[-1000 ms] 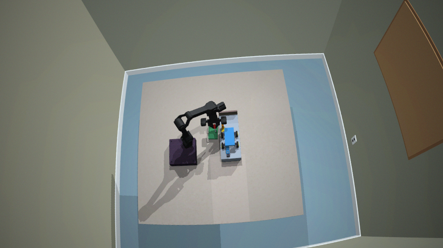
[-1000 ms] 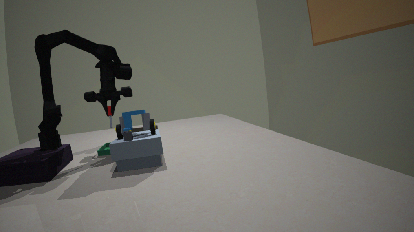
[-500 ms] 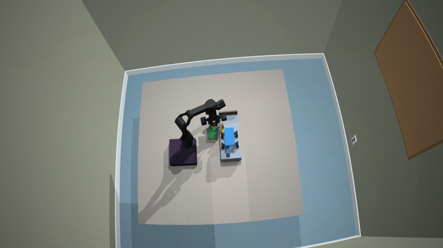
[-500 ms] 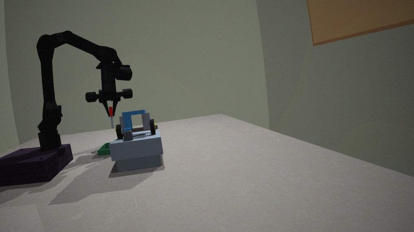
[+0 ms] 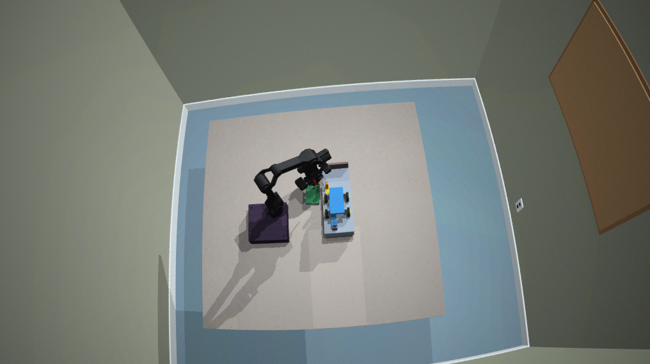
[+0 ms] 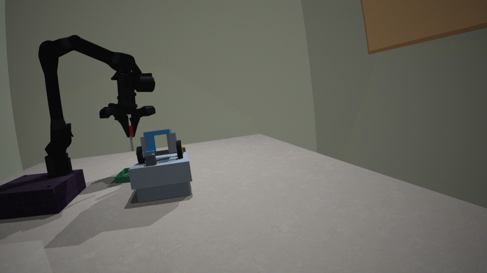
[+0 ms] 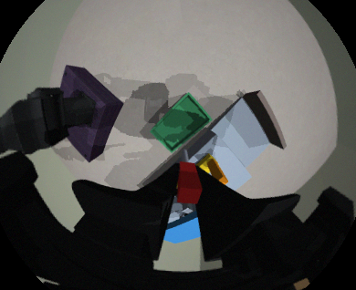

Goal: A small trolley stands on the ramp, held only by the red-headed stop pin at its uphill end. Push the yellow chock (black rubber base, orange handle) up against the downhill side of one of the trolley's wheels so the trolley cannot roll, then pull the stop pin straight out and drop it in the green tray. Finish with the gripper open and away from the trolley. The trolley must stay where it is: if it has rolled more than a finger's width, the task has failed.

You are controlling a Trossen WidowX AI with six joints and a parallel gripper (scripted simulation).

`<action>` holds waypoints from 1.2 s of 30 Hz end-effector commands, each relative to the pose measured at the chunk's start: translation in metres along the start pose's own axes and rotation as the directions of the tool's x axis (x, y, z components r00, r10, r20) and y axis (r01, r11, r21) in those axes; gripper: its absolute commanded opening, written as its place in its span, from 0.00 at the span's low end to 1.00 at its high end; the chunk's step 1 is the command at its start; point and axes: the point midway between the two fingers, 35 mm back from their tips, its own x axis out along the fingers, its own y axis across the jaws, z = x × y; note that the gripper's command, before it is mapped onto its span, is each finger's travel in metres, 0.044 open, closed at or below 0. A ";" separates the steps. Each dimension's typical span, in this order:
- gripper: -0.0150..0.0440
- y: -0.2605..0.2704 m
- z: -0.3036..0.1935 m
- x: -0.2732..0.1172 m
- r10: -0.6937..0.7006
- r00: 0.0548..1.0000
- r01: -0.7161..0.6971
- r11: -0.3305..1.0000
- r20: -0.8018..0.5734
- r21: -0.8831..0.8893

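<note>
The claw point(image 5: 315, 182) point(image 6: 131, 135) point(image 7: 185, 169) is closed on the red head of the stop pin point(image 5: 315, 182) point(image 6: 131, 131) point(image 7: 190, 187), whose grey shank hangs below the fingertips, out of the ramp and well above the table point(image 5: 393, 245) point(image 6: 269, 201) point(image 7: 204, 46). The step in hand looks to be carrying the pin to its drop.

Below, the green tray point(image 5: 312, 195) point(image 6: 121, 177) point(image 7: 182, 122) sits on the table beside the ramp point(image 5: 338, 175) point(image 6: 161, 174) point(image 7: 254, 125). From the top view the pin appears near the tray's edge on the downhill side; I cannot tell whether its tip is over the opening.

The yellow chock point(image 5: 327, 189) point(image 7: 204, 164) is on the ramp, just downhill of the near-side wheel point(image 5: 325, 197). It looks set against the tyre, though contact is too small to confirm. The trolley point(image 5: 336, 200) point(image 6: 149, 142) point(image 7: 182, 233) stands on the ramp, well apart from the brown end board point(image 5: 340, 165) point(image 7: 269, 119), so the chock seems to be doing its job.

Next, the claw should centre the pin over the tray, lower it until the shank is inside the walls, let go, then rise away. Released too near the rim, the long pin could tip outside; a sideways swing on leaving could knock chock or trolley.
</note>
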 end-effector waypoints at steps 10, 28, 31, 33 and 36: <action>0.25 0.003 -0.002 0.001 -0.033 0.997 0.054 0.933 0.064 -0.356; 0.25 0.004 -0.005 0.000 -0.085 0.986 0.163 0.648 0.141 -0.744; 0.25 0.004 -0.005 0.000 -0.085 0.986 0.163 0.648 0.141 -0.744; 0.25 0.004 -0.005 0.001 -0.085 0.986 0.163 0.647 0.141 -0.745; 0.25 0.008 -0.001 0.005 -0.084 0.986 0.164 0.639 0.144 -0.751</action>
